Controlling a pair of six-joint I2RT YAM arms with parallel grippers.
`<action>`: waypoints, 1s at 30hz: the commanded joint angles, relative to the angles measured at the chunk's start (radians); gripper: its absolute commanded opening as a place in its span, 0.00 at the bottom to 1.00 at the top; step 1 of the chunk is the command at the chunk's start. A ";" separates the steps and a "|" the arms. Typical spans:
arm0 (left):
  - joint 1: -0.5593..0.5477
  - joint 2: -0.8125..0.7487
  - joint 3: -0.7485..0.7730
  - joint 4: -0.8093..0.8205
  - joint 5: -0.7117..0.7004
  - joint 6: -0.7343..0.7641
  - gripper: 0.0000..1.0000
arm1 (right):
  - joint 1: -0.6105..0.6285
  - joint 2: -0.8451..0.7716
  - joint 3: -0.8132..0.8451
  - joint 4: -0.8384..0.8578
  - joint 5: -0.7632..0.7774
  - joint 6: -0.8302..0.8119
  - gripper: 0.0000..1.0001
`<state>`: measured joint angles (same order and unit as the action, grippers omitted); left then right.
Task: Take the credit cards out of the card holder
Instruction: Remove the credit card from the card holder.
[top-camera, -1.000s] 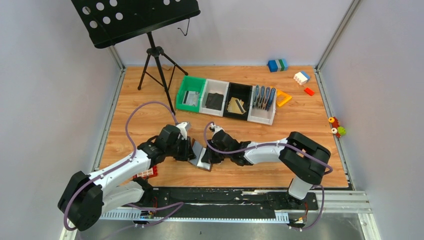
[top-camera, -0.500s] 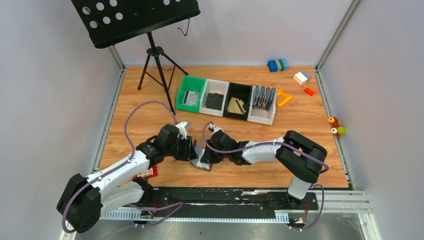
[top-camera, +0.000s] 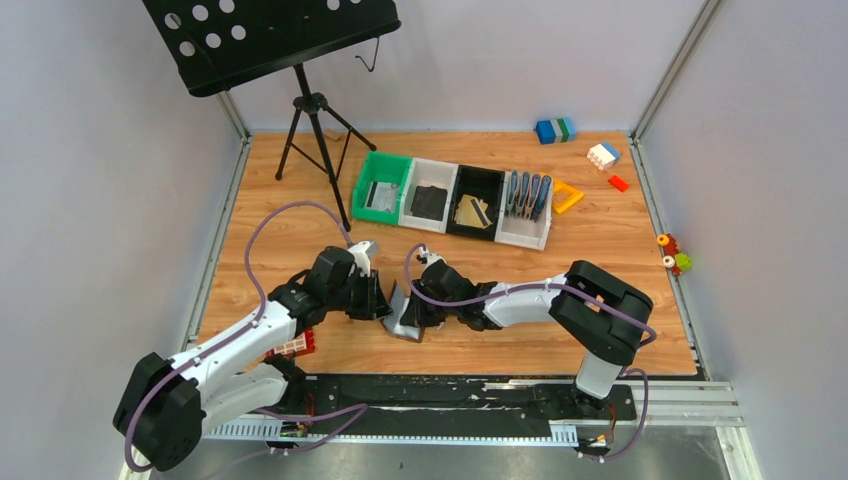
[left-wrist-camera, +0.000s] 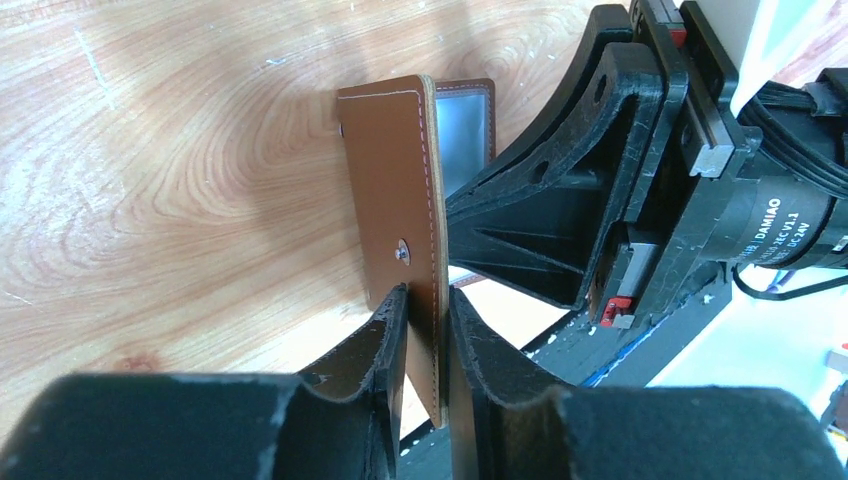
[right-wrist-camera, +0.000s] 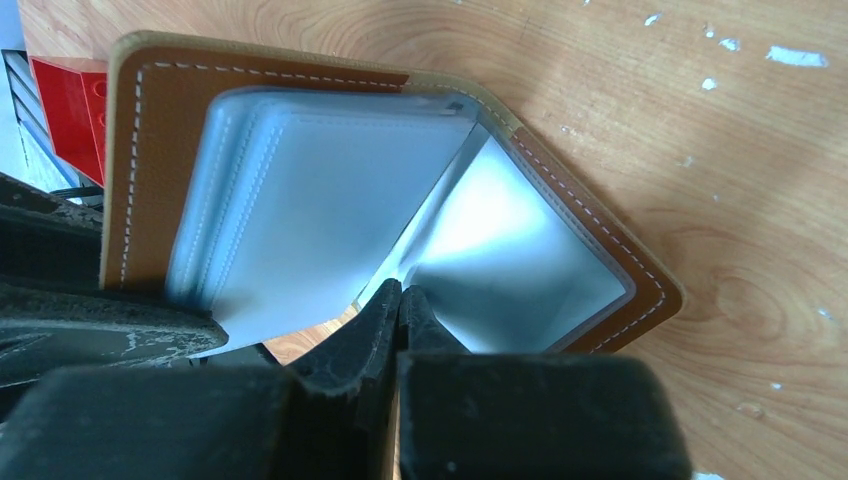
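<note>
The brown leather card holder (top-camera: 402, 312) lies open near the table's front edge, between my two grippers. My left gripper (left-wrist-camera: 428, 310) is shut on the edge of its brown outer flap (left-wrist-camera: 390, 200) and holds that flap upright. My right gripper (right-wrist-camera: 400, 292) is shut, with its tips at the crease of the grey-blue inner pockets (right-wrist-camera: 320, 190). The brown border (right-wrist-camera: 150, 130) frames the pockets. No credit card shows; any in the holder are hidden inside the pockets. In the top view the left gripper (top-camera: 383, 300) and the right gripper (top-camera: 420, 312) nearly meet.
A row of bins (top-camera: 430, 205) stands behind, the rightmost holding blue-grey holders (top-camera: 527, 195). A music stand tripod (top-camera: 315, 130) stands at the back left. A red brick (top-camera: 293, 346) lies under the left arm. Toy blocks (top-camera: 603, 155) lie at the back right.
My left gripper has stayed nearly still with the flap, holding it upright. My right gripper has edged left into the open holder.
</note>
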<state>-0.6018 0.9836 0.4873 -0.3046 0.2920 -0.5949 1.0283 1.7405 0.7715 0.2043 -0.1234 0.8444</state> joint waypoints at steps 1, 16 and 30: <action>0.014 0.005 0.022 0.043 0.065 -0.014 0.24 | 0.003 0.017 0.009 0.015 -0.004 -0.005 0.00; 0.036 -0.001 0.001 0.075 0.150 -0.021 0.21 | -0.006 0.002 -0.018 0.007 0.027 0.003 0.00; 0.036 0.021 -0.008 0.089 0.165 -0.017 0.16 | -0.007 -0.001 -0.024 0.016 0.018 0.005 0.00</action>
<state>-0.5667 1.0012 0.4847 -0.2600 0.4244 -0.6048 1.0260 1.7435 0.7658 0.2207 -0.1276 0.8482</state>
